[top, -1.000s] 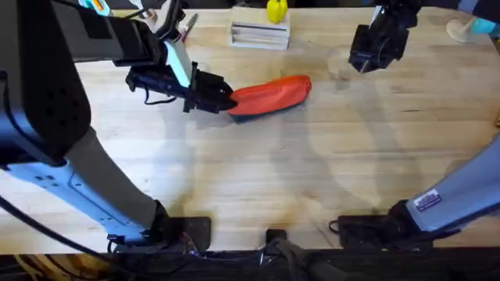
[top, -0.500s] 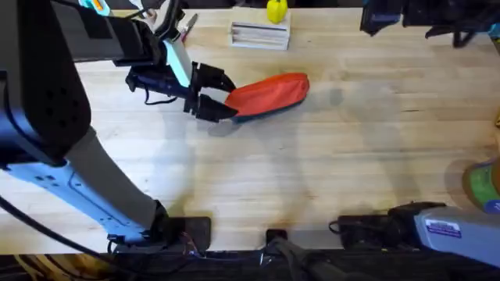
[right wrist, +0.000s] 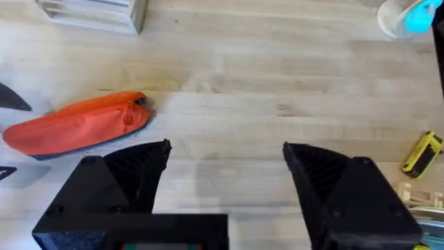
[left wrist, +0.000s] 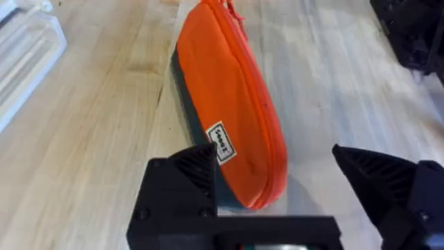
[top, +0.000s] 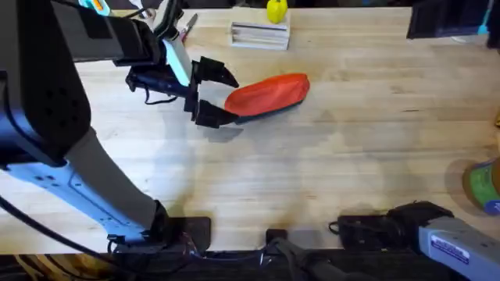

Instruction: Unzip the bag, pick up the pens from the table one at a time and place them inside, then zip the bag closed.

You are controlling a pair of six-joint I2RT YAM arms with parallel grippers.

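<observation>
Bag (top: 268, 94): lies flat on the counter (top: 312, 179), toward the far edge and near the middle from left to right; orange-red top, dark underside showing along its near edge; in the left wrist view (left wrist: 232, 118) the zipper runs along its upper seam and looks closed, with a small white label near the end by the hand.
Left hand (top: 212, 94): at the bag's left end, fingers spread wide apart, one finger (top: 219, 72) on the far side and the other on the near side of that end; in the left wrist view (left wrist: 291, 187) the bag's end sits between the fingers, close beside one of them and clear of the other; nothing is clamped.
Right hand (right wrist: 225, 170): up over the counter's right part, fingers apart, holding nothing; its wrist view looks down on the bag (right wrist: 76, 132) well off to one side.
Box (top: 259, 34): pale, flat, at the far edge just behind the bag, with a yellow object (top: 276, 10) behind it.
Yellow-black item (right wrist: 422, 154): small, lying on the counter, seen in the right wrist view, well apart from the bag.
Pens: cannot tell where they are.
</observation>
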